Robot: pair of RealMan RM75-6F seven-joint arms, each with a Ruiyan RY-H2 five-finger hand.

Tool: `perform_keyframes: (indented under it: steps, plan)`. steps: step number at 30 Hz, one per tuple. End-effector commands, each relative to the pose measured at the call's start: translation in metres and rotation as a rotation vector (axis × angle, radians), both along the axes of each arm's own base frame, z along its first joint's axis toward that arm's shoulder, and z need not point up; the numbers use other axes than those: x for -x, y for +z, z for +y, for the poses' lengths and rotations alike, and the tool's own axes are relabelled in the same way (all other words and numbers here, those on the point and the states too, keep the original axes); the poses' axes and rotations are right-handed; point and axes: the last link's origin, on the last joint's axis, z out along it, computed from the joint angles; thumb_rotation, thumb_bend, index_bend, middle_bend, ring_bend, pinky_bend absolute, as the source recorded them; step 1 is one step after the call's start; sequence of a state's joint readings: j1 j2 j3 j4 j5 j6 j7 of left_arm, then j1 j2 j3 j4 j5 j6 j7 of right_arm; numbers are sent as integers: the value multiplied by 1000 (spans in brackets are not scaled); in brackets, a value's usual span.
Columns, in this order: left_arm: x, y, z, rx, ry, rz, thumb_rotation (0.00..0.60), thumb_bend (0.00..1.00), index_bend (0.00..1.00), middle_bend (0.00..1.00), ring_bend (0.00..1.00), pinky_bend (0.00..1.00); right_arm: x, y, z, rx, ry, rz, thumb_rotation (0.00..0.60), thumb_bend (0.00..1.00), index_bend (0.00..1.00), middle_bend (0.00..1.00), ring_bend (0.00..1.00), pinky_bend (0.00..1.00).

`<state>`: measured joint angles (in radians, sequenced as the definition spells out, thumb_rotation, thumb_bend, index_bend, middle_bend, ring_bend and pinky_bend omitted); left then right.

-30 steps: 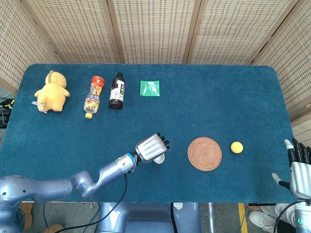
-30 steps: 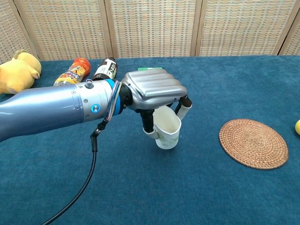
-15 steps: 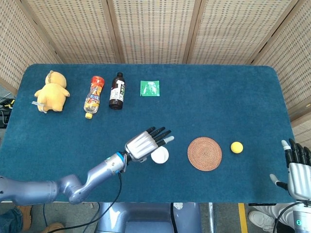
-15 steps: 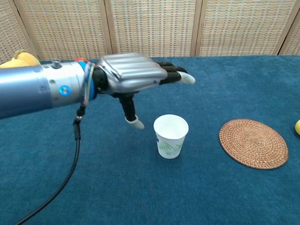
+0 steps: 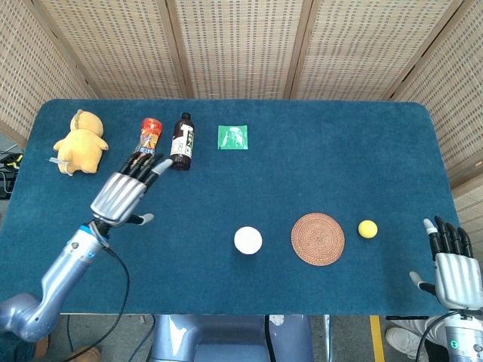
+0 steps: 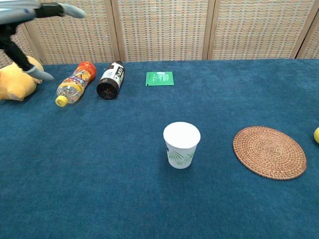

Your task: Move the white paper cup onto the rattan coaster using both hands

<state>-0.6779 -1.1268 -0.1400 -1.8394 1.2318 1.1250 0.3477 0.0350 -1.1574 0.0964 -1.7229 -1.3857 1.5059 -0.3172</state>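
Observation:
The white paper cup (image 5: 247,240) (image 6: 181,145) stands upright on the blue table, alone, a short way left of the round rattan coaster (image 5: 318,239) (image 6: 269,152). My left hand (image 5: 124,194) hovers far left of the cup, fingers spread and empty; in the chest view only its fingertips (image 6: 60,10) show at the top left corner. My right hand (image 5: 449,264) hangs off the table's right front corner, fingers apart, holding nothing, and is out of the chest view.
A yellow plush toy (image 5: 78,143), a yellow-capped bottle (image 5: 146,149), a dark bottle (image 5: 181,140) and a green packet (image 5: 232,137) lie along the back. A small yellow ball (image 5: 367,228) sits right of the coaster.
My left hand let go of the cup, opened and pulled back far to the left. The cup stays standing where it was set. The right hand barely shifted.

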Motion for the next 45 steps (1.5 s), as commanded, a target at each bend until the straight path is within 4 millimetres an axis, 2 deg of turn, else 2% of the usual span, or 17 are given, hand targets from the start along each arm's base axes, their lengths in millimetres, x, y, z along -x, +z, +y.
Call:
perform_keyframes:
  steps: [1, 4, 6, 8, 13, 19, 32, 39, 45]
  plan:
    - [41, 26, -26, -73, 164, -73, 600, 0, 0, 0, 0, 0, -1, -3, -4, -23, 12, 10, 600, 0, 26, 0, 0, 0]
    - [79, 38, -53, -126, 300, -135, 600, 0, 0, 0, 0, 0, -9, -7, -14, -66, 58, 19, 600, 0, 23, 0, 0, 0]
    - [97, 41, -66, -148, 353, -150, 600, 0, 0, 0, 0, 0, -19, -9, -24, -100, 111, 23, 600, 0, 13, 0, 0, 0]
    - [107, 43, -74, -166, 385, -160, 600, 0, 0, 0, 0, 0, -29, -10, -32, -132, 162, 21, 600, 0, 8, 0, 0, 0]
    - [123, 42, -82, -204, 394, -169, 600, 0, 0, 0, 0, 0, -71, -23, -57, -291, 315, -36, 600, 0, 9, 0, 0, 0]
    - [122, 38, -85, -169, 357, -116, 600, 0, 0, 0, 0, 0, -120, -50, -89, -485, 442, -48, 600, 0, 9, 0, 0, 0]
    - [112, 36, -88, -117, 352, -76, 600, 0, 0, 0, 0, 0, -197, -132, -140, -754, 542, -70, 600, 0, 7, 0, 0, 0]
    - [113, 31, -84, -94, 370, -65, 600, 0, 0, 0, 0, 0, -223, -181, -156, -844, 520, -53, 600, 0, 16, 0, 0, 0]
    - [113, 30, -83, -85, 380, -62, 600, 0, 0, 0, 0, 0, -223, -193, -154, -870, 492, -30, 600, 0, 111, 8, 0, 0]
